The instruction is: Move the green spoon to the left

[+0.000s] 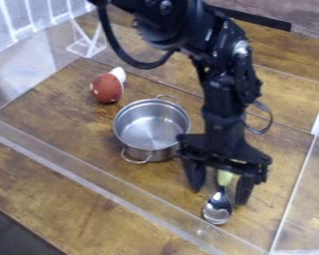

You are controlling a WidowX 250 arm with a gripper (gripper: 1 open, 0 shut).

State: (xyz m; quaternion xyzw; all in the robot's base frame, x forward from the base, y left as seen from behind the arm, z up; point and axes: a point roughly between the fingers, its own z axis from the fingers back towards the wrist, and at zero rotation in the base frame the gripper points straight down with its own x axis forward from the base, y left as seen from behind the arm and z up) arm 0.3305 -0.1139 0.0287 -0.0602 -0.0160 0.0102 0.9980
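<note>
The green spoon (223,188) lies on the wooden table at the front right, its silver bowl toward the front edge and its yellow-green handle mostly hidden behind the gripper. My gripper (223,177) points straight down right over the spoon, open, with one dark finger on each side of the handle. Nothing is held between the fingers.
A steel pot (151,129) with side handles stands left of the gripper. A red rounded object (108,88) lies farther back left. A clear plastic wall (109,189) runs along the table's front and right edges, close to the spoon.
</note>
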